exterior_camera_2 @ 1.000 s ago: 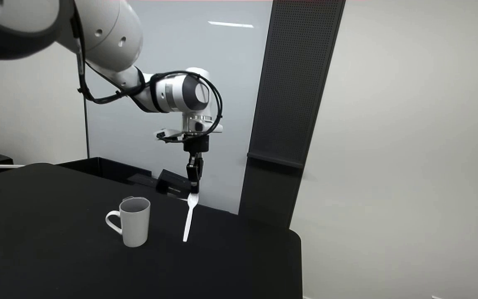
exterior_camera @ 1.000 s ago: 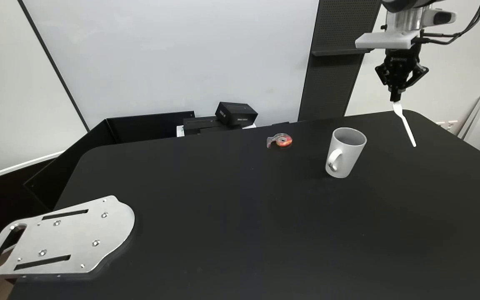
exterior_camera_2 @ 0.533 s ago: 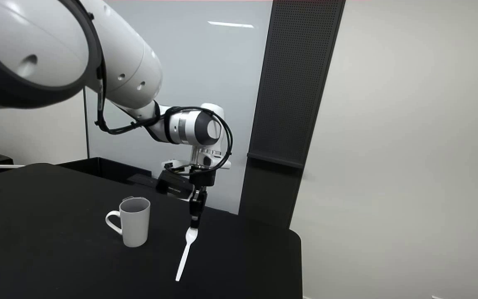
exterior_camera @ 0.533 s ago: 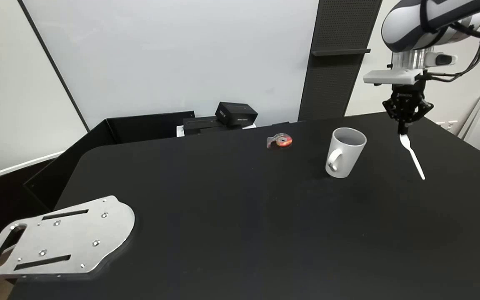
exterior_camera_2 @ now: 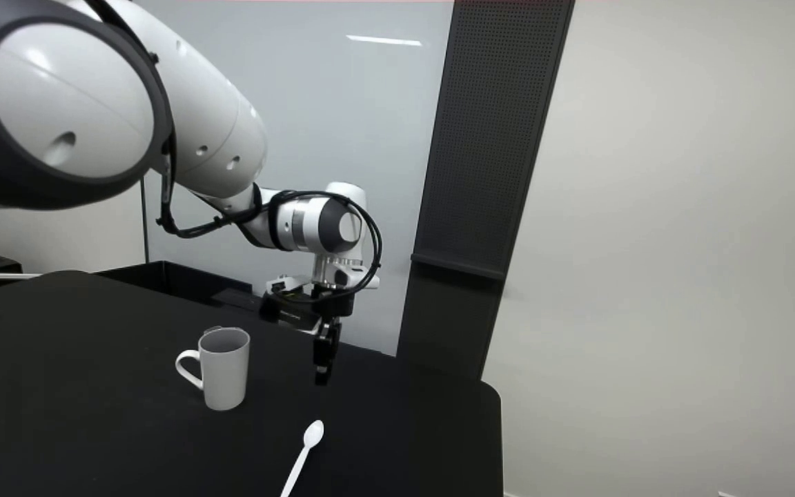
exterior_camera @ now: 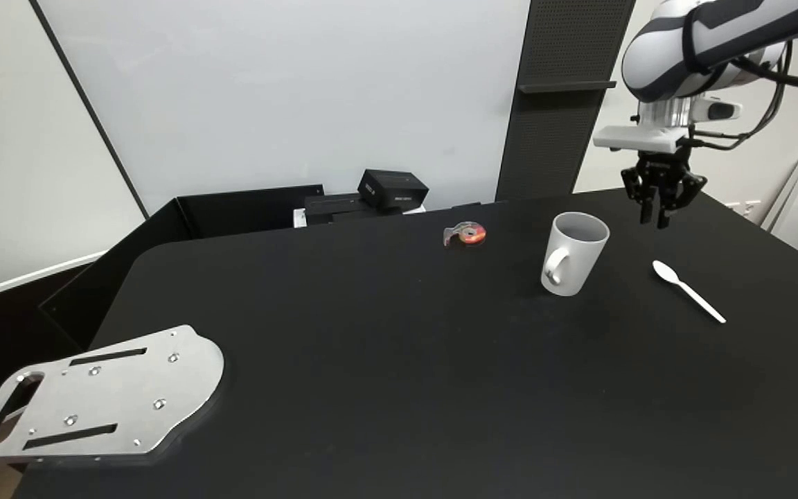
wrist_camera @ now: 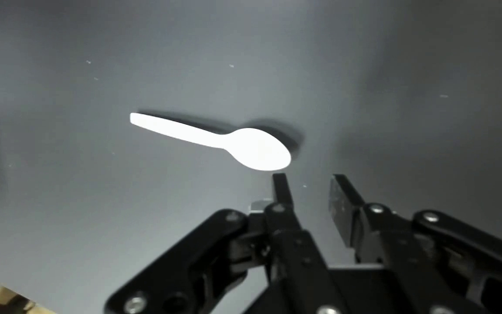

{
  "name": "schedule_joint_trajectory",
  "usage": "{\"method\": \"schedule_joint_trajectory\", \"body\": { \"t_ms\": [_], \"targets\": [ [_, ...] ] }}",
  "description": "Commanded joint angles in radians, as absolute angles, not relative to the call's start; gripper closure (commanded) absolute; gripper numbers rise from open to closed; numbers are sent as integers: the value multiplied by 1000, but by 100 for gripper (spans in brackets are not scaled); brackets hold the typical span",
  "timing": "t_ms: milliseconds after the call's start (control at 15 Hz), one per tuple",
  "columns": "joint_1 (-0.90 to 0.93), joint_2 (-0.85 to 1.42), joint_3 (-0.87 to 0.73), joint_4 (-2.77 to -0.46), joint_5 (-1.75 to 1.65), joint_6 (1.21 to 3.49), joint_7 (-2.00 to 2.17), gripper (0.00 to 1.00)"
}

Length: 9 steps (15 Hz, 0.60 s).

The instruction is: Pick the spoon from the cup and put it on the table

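The white spoon (exterior_camera: pixel 665 271) lies flat on the black table (exterior_camera: pixel 371 360), to the right of the cup; it also shows in an exterior view (exterior_camera_2: pixel 313 434) with its handle end cut off by the frame, and whole in the wrist view (wrist_camera: pixel 257 149). The white cup (exterior_camera: pixel 579 260) stands upright with its handle to the left; it also shows in an exterior view (exterior_camera_2: pixel 226 376). My gripper (exterior_camera: pixel 654 220) is open and empty above the table, near the spoon's bowl end and apart from it. In the wrist view the fingertips (wrist_camera: pixel 310 176) stand apart with nothing between them.
A small red-orange tape dispenser (exterior_camera: pixel 470 233) lies left of the cup near the far edge. A grey metal plate (exterior_camera: pixel 122 395) lies at the left end of the table. Black boxes (exterior_camera: pixel 393 189) stand behind the far edge.
My gripper came down with the spoon held by its bowl, then opened and let it go. The spoon now lies on the table below the fingers. The cup has not moved.
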<state>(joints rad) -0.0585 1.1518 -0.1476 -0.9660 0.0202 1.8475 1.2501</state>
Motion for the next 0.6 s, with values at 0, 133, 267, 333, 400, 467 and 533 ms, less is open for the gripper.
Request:
{"method": "schedule_joint_trajectory", "body": {
  "t_ms": [0,133,267,333,400,467,533],
  "targets": [
    [0,1007,-149,-1043,-9,1967,1223,36],
    [25,936,-145,-1074,-12,2060,1208,24],
    [21,1003,-148,-989,-2,2041,1220,10],
    [30,976,-147,-998,-2,2046,1219,27],
    [33,970,-146,-999,-3,2035,1219,21],
    [31,976,-147,-1000,-3,2034,1219,15],
    [28,987,-148,-1000,-2,2036,1219,10]
  ]
}}
